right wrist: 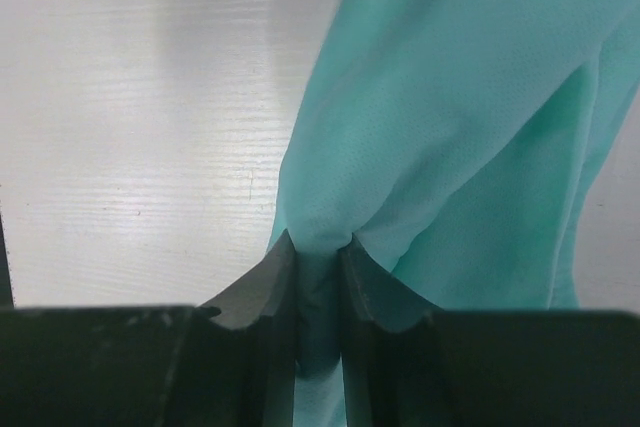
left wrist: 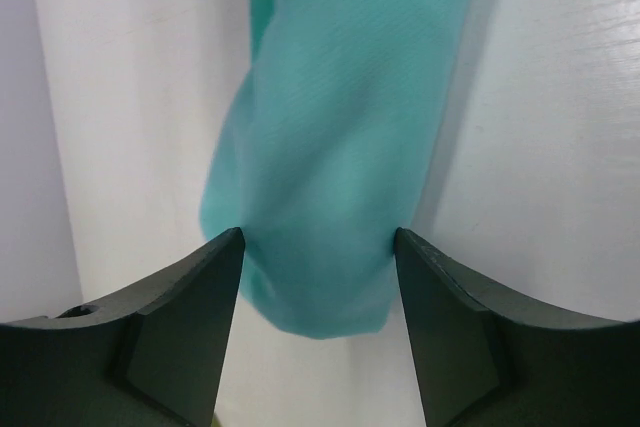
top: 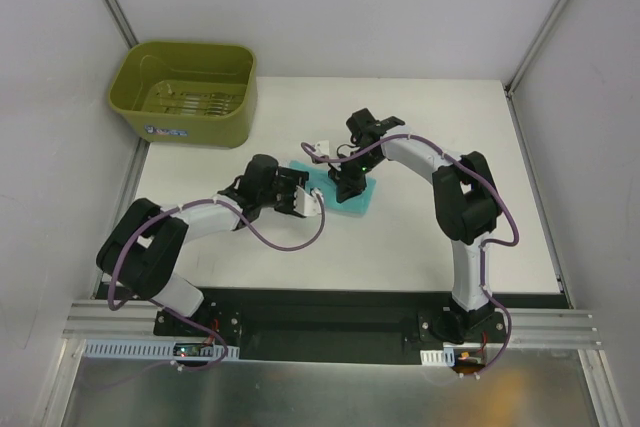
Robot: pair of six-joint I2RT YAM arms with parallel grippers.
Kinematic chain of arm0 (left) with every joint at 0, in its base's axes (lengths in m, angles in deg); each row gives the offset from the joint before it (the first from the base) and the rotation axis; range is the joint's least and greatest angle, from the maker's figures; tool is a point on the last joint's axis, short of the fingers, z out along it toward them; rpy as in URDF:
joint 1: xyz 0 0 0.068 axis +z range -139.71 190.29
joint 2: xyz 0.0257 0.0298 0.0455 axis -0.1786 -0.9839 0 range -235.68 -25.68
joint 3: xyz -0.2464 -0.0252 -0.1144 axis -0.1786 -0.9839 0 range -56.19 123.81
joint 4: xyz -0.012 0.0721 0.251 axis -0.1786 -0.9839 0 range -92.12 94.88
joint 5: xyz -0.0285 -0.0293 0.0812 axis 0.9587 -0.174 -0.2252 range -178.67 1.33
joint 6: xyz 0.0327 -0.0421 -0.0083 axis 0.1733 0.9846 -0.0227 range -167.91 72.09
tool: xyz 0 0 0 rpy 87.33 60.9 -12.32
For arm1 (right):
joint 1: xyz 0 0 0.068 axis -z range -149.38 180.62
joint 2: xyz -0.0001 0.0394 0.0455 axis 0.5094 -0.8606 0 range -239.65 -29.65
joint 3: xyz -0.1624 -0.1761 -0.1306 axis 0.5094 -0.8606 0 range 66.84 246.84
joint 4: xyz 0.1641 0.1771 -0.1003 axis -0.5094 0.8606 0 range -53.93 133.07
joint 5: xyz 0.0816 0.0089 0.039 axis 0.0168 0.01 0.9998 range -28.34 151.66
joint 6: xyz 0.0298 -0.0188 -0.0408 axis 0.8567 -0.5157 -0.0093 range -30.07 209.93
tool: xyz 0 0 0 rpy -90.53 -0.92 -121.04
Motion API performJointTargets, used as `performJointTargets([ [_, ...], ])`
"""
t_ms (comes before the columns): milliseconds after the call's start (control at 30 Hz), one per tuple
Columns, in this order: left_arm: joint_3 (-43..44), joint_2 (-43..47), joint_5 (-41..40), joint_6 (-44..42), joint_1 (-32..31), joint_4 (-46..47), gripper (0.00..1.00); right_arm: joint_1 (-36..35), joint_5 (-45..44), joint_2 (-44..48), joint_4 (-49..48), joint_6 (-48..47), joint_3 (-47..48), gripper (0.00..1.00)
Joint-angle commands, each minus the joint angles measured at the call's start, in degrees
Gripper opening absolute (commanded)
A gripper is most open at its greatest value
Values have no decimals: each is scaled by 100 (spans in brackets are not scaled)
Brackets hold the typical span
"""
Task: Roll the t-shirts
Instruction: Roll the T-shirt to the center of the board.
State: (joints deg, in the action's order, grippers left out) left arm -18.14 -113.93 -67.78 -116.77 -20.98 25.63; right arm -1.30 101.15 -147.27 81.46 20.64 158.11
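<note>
The teal-green t-shirt [top: 358, 199] lies as a small narrow bundle near the middle of the white table [top: 450, 137]. My left gripper [top: 312, 202] reaches it from the left. In the left wrist view its jaws stand wide, one on each side of the t-shirt's [left wrist: 330, 147] rounded end, and the left gripper's [left wrist: 319, 237] tips just meet the cloth's edges. My right gripper [top: 348, 187] comes down on the bundle from behind. The right wrist view shows the right gripper [right wrist: 320, 247] shut on a pinched fold of the t-shirt [right wrist: 450, 127], whose cloth runs away up and to the right.
An olive-green plastic tub [top: 185, 92] stands at the table's back left corner. Grey walls close in the left and right sides. A purple cable [top: 285, 242] loops off the left arm over the table.
</note>
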Motion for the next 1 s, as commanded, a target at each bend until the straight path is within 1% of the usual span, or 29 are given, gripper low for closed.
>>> performJointTargets([
  [0,54,598,670,-276,270,184,64,-51,183,161,392,-198,58,18],
  [100,238,520,1110,-532,384,-623,65,-51,182,205,392,-225,5,18],
  [133,508,354,1250,-532,402,-1208,66,-60,182,205,383,-225,-12,18],
  [200,870,29,1558,-541,402,-1783,66,-68,165,213,401,-216,-12,18],
  [233,1220,-69,1655,-506,411,-2325,66,-69,174,222,401,-216,-30,18],
  [333,1757,-403,2068,-558,393,-2952,67,-68,174,266,401,-224,-73,18],
  [367,1820,-456,2121,-732,376,-3207,67,-69,182,266,392,-225,-74,18],
  [467,1856,-579,2087,-1006,297,-3401,67,-51,182,275,392,-207,-82,17],
  [633,1637,-588,1911,-1532,130,-3587,67,-16,200,222,340,-32,5,17],
  [767,1522,-641,1726,-1622,51,-3578,67,54,226,196,251,171,49,17],
  [800,1531,-693,1508,-1604,24,-3570,68,63,235,196,251,206,49,17],
  [833,1522,-737,1358,-1630,-37,-3543,79,72,244,196,243,206,49,17],
  [867,1505,-825,1226,-1639,-55,-3500,97,63,244,187,251,215,67,17],
  [967,1364,-913,795,-1578,-81,-3166,92,72,253,187,243,232,58,17],
])
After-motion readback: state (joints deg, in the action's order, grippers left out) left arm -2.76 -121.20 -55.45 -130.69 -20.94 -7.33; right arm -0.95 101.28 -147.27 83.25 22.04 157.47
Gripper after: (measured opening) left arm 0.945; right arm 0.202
